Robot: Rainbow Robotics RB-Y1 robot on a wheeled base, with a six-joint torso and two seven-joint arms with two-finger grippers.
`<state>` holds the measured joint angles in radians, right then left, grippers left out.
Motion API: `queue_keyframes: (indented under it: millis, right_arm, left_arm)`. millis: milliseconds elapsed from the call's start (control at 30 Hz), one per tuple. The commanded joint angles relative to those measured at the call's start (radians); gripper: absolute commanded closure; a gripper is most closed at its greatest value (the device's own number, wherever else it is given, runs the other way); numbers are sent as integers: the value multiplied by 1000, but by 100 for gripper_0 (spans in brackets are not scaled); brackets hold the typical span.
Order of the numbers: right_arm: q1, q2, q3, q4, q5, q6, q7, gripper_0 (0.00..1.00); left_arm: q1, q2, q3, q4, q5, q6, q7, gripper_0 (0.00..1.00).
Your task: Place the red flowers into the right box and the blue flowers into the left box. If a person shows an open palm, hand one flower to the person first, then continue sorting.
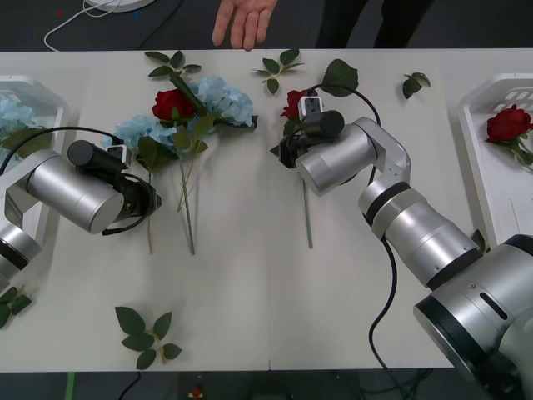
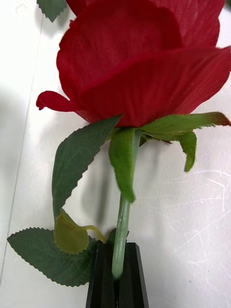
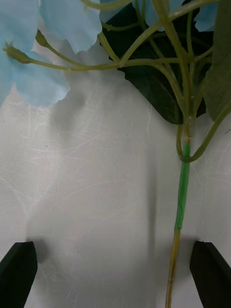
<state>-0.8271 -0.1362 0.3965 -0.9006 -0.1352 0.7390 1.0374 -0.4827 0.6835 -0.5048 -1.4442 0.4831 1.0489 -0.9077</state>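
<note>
Near the table's centre, the right gripper [image 2: 117, 276], black-fingered, is clamped on the thin green stem of an artificial red rose [image 2: 144, 57], whose deep-red bloom [image 1: 294, 103] lies toward the far edge. Toward the left edge, the left gripper [image 3: 115, 272] rests with its black fingers [image 3: 18, 269] spread wide on either side of the green stem [image 3: 182, 192] of a pale-blue fluffy artificial flower [image 1: 133, 130]; nothing is held. Beside it, further blue clusters [image 1: 221, 98] and a second red rose [image 1: 172, 103] lie in a heap near the far edge. At the right edge, a shallow white plastic tray [image 1: 479, 137] holds one red rose [image 1: 508, 123]. At the left edge, an identical white tray [image 1: 37, 90] holds a blue flower [image 1: 12, 111]. Beyond the far edge, a person's bare hand [image 1: 244, 18] shows an open palm.
</note>
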Motion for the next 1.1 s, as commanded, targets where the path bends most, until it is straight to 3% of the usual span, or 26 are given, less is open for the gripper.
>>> queue_keyframes:
  millis: [33,333,500,800,1100]
  right_arm:
    - [-30,-26,10,-81,-32,-13,-22,100]
    - [59,-204,-1,-406,-57,-15,-36,100]
    - [108,-287,-71,-574,-52,-64,-31,100]
    - [103,-299,-185,-610,39,-313,-16,100]
    - [46,-275,-225,-610,167,-411,-16,100]
  left_arm:
    - [-43,-10,-6,-5,5,-10,-45,8]
    - [-43,-10,-6,-5,5,-10,-45,8]
    - [-43,-10,-6,-5,5,-10,-45,8]
    - [-43,-10,-6,-5,5,-10,-45,8]
    - [-43,-10,-6,-5,5,-10,-45,8]
